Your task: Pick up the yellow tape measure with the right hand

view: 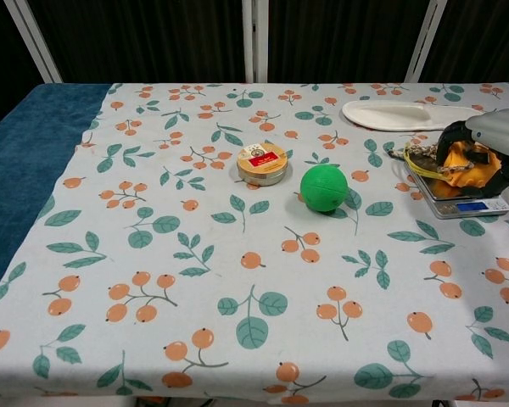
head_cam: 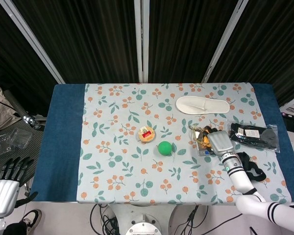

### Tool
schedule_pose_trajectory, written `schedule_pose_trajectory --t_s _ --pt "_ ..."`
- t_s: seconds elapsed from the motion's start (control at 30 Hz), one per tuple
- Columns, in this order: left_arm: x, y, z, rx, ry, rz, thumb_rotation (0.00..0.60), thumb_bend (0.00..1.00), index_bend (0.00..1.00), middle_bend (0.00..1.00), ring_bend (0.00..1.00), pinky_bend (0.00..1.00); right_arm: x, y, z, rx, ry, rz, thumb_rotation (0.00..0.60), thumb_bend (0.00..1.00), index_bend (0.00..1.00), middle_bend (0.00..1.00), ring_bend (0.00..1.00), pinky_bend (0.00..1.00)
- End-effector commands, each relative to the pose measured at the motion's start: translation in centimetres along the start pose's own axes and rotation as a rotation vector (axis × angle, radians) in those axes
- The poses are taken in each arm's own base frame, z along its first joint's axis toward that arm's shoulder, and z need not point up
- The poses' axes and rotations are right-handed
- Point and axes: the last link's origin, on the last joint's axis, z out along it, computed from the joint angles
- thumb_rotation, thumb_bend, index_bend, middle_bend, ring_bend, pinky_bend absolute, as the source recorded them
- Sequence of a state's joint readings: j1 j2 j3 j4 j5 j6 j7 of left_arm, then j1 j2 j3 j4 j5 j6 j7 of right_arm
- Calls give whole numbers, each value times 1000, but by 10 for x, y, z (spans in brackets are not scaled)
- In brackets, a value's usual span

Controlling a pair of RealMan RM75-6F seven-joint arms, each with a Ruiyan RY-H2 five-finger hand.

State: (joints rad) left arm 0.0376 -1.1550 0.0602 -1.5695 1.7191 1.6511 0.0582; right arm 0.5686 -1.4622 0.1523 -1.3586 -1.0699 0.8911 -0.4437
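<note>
**Over the scale: a grip with loose ends**

On top of the small silver digital scale (view: 463, 200), the yellow-orange tape measure (view: 468, 161) is wrapped by the dark fingers of the grey right hand (view: 485, 153), which is clamped around its body. Whether the tape measure is resting on the scale platform or just clear of it cannot be told from either view. A loop of yellow tape and a short metal chain (view: 417, 153) are seen trailing from the tape measure on the side of the scale facing the green rubber ball (view: 324, 187).

Several risks are judged from this. If the hand is raised while the chain or tape is caught on the scale's edge, the scale could be dragged or tipped. If the hold is shallow, the rounded case could be squeezed out and dropped onto the scale. The white flat slipper (view: 405, 114), beyond the scale, is near enough to be brushed by a wide swing.

Far from the scale, off the table edge, the left hand (head_cam: 4, 188) is held idle with fingers apart, holding nothing.
</note>
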Motion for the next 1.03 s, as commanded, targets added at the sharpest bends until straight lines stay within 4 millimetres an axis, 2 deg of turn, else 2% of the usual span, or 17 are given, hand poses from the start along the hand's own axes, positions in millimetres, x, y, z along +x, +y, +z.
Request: schedule_pose_trajectory --t_s 0.03,0.13,0.3,0.4,0.53,0.63,0.77,0.87,1.03 --pt "0 0 0 2 0 0 600 49 113 85 0 32 0 0 0 1 -9 4 600 194 93 141 81 198" --pt "0 -1 -1 4 -4 1 600 49 113 85 0 32 2 -1 0 4 -5 14 600 168 12 76 6 136" --pt "-1 -1 -2 5 -5 -1 600 49 113 85 0 32 8 1 -6 8 21 25 600 164 0 57 0 96" --pt "-1 -1 -2 6 -1 -3 600 50 112 85 0 32 17 6 -18 8 56 39 600 165 0 57 0 92" --pt "0 -2 -2 7 1 -1 600 50 113 85 0 32 33 17 -52 10 159 25 600 165 0 58 0 62" --pt "2 -2 -2 8 4 -2 600 49 113 85 0 32 38 27 -89 13 255 7 600 164 0 45 0 23" --pt "4 -3 -1 13 8 -2 600 49 113 85 0 32 24 44 -136 -6 320 -21 600 160 0 3 0 0" --pt "3 -3 2 12 9 -3 600 49 113 85 0 32 9 59 -155 -49 314 -35 600 159 0 0 0 0" --pt "-1 -2 6 2 1 -8 600 49 113 85 0 32 -11 72 -179 -100 335 -3 600 159 0 0 0 0"
